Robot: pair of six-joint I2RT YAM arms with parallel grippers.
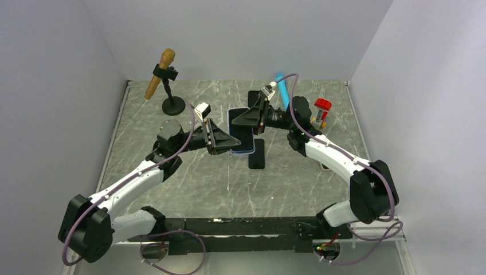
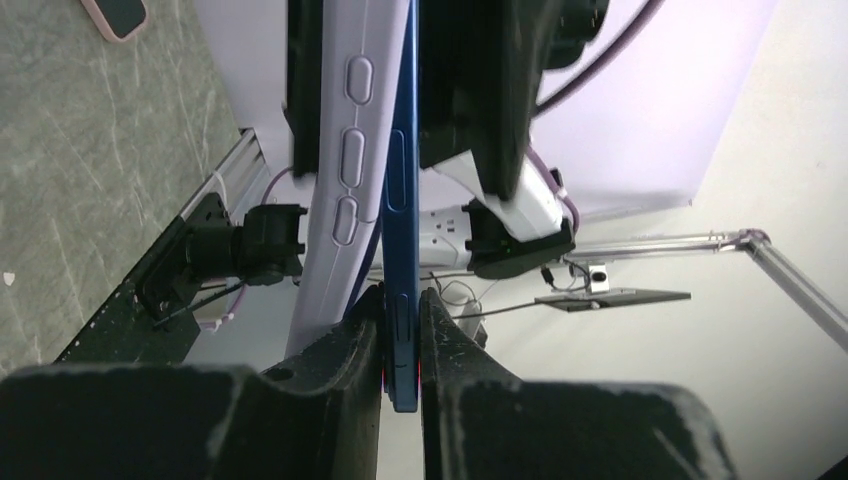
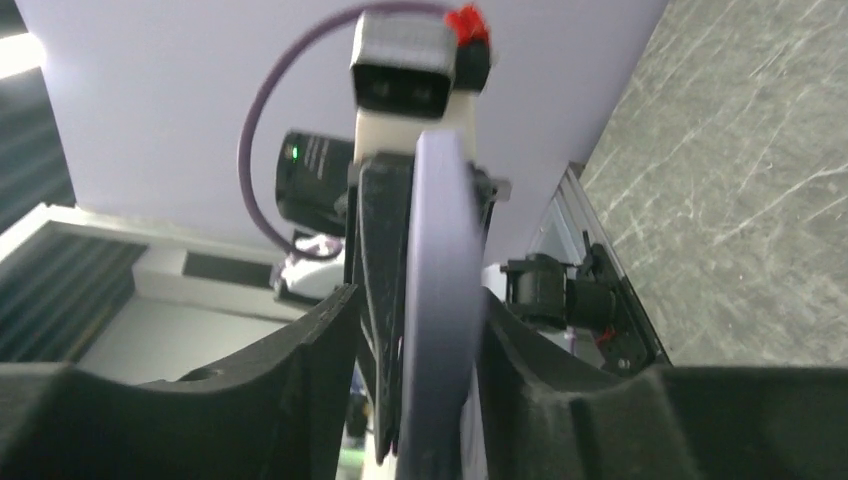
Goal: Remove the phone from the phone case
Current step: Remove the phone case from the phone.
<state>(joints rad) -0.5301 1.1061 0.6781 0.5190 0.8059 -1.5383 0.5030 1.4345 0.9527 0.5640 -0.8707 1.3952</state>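
Microphone [image 1: 160, 73]: upper left of the top view, clipped on a stand at the back of the bench [image 1: 189, 177], well apart from the work.

Left gripper [image 2: 400, 300]: left of centre in the top view, pressed together on the thin edge of the blue phone [image 2: 402, 200]. Pinching the bare edge gives it hold of the phone alone, not the cover.

Phone: raised above the middle of the bench, edge-on in the left wrist view. Its lower end sits between the left fingers and its upper part lies against the case.

Phone case [image 2: 335, 150]: lavender, just left of the phone in the left wrist view. It bows away from the blue edge low down, so that end looks partly freed.

Right gripper [image 3: 418, 300]: centre of the right wrist view, spread around the case's rim. The rim lies against one finger with a gap at the other, a loose straddle rather than a firm pinch, likely to reset its hold.

Spare black phone [image 1: 257, 154]: flat on the bench just below the pair.

Blue tube [image 1: 282, 89] and red-capped item [image 1: 322, 110]: upper right, out of the way.
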